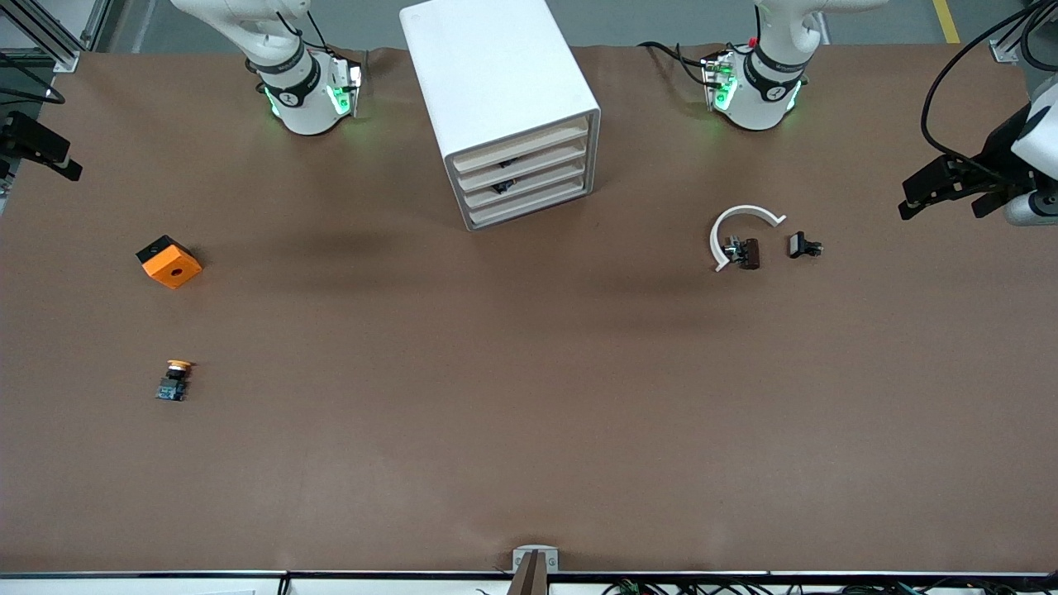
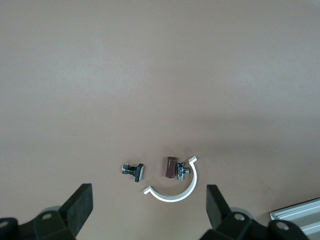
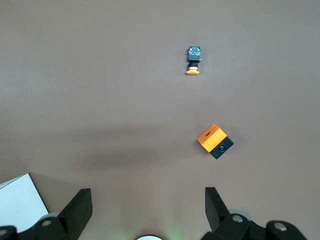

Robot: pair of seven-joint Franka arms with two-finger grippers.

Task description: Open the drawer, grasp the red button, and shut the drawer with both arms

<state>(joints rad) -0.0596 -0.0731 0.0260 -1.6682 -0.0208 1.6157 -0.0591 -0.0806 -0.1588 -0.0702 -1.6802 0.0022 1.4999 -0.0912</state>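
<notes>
The white cabinet [image 1: 496,91] stands between the two arm bases. Its four drawers [image 1: 522,178] with pale beige fronts are all pushed in. Small dark shapes show in the gaps between the fronts. The button with the red cap is hidden. My left gripper [image 1: 946,198] [image 2: 147,200] hangs high over the table's edge at the left arm's end, open and empty. At the right arm's end, my right gripper [image 1: 37,145] [image 3: 147,200] is held high over the table's edge. It is also open and empty.
An orange cube [image 1: 169,261] [image 3: 215,141] and an orange-yellow capped button [image 1: 175,380] [image 3: 193,60] lie toward the right arm's end. A white arc [image 1: 744,227] [image 2: 175,187], a brown part [image 1: 748,252] [image 2: 171,167] and a small black part [image 1: 803,245] [image 2: 133,171] lie toward the left arm's end.
</notes>
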